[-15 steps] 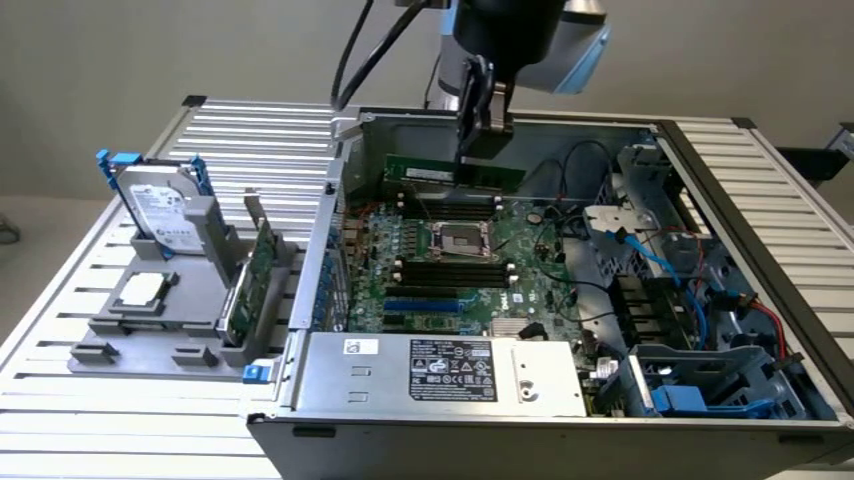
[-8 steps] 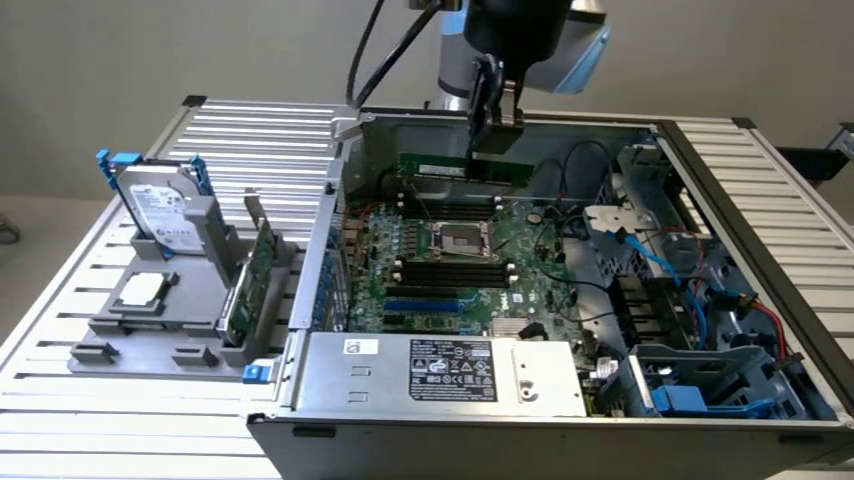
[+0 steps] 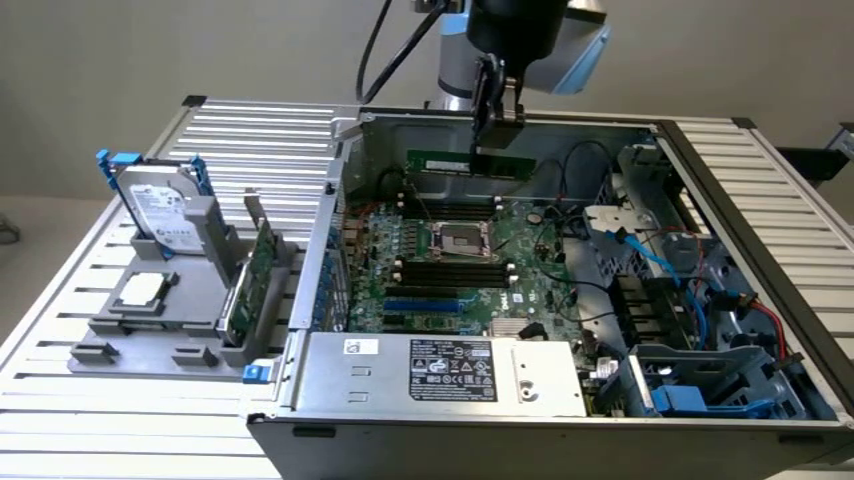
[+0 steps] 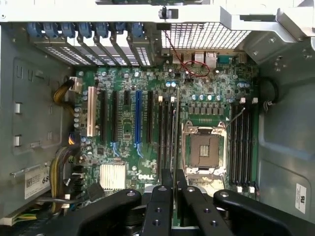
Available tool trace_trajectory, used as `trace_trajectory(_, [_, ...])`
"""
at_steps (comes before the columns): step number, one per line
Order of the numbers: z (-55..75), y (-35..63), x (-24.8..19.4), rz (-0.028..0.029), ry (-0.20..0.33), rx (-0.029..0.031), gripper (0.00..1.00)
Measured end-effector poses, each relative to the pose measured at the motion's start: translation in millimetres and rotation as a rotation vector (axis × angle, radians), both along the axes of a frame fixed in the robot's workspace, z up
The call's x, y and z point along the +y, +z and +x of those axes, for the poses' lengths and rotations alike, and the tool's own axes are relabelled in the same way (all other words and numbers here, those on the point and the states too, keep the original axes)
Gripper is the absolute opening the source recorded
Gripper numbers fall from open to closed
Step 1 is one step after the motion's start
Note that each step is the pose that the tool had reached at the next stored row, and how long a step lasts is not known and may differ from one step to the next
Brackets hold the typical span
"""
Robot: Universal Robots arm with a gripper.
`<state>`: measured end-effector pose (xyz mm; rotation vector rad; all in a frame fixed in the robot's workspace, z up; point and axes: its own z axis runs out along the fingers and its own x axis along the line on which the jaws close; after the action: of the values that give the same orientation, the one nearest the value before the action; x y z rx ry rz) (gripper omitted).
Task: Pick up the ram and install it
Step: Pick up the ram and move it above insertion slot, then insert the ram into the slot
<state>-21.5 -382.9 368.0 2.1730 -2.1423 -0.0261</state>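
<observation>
open pc case [image 3: 324,250] lies on a slatted metal table [image 3: 254,130], mobo [image 3: 441,285] facing up w/ bare cpu socket [image 3: 469,238] mid-board. psu [image 3: 441,370] sits along the near edge. at the exterior view's left, a grey holder [image 3: 134,345] carries an upright hdd [image 3: 167,215] w/ blue rails & a green expansion card [image 3: 251,285].

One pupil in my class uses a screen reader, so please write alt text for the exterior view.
A robot arm's gripper holds the ram, a thin green stick, above the motherboard inside an open computer case. On the exterior view's left, a grey holder carries a hard drive with blue rails and a green expansion card.
</observation>
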Motion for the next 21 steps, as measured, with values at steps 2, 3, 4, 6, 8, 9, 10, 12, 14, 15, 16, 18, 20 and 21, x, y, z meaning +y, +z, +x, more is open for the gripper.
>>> trace_trajectory(2, [0.0, -1.5, 3.8, -0.0144, 0.003, -0.0044, 0.14])
trace_trajectory(3, [-0.2, -2.5, 4.3, -0.0188, 0.004, -0.0060, 0.14])
trace_trajectory(4, [-0.6, -4.0, 4.3, -0.0192, 0.005, -0.0073, 0.14])
trace_trajectory(6, [-3.0, -6.5, 4.4, -0.0192, 0.007, -0.0096, 0.14])
trace_trajectory(8, [-3.1, -6.5, 4.4, -0.0193, 0.007, -0.0095, 0.14])
trace_trajectory(9, [-3.1, -6.5, 4.4, -0.0193, 0.007, -0.0095, 0.14])
trace_trajectory(10, [-3.1, -6.5, 4.4, -0.0194, 0.007, -0.0095, 0.14])
trace_trajectory(12, [-3.1, -6.6, 4.4, -0.0193, 0.007, -0.0096, 0.14])
trace_trajectory(14, [-3.1, -6.6, 4.4, -0.0193, 0.007, -0.0096, 0.14])
trace_trajectory(15, [-3.1, -6.5, 4.4, -0.0193, 0.007, -0.0096, 0.14])
trace_trajectory(16, [-3.1, -6.6, 4.4, -0.0192, 0.007, -0.0096, 0.14])
trace_trajectory(18, [-3.1, -6.5, 4.4, -0.0193, 0.007, -0.0095, 0.14])
trace_trajectory(20, [-3.1, -6.5, 4.4, -0.0193, 0.007, -0.0096, 0.14])
trace_trajectory(21, [-3.1, -6.5, 4.4, -0.0193, 0.007, -0.0096, 0.14])
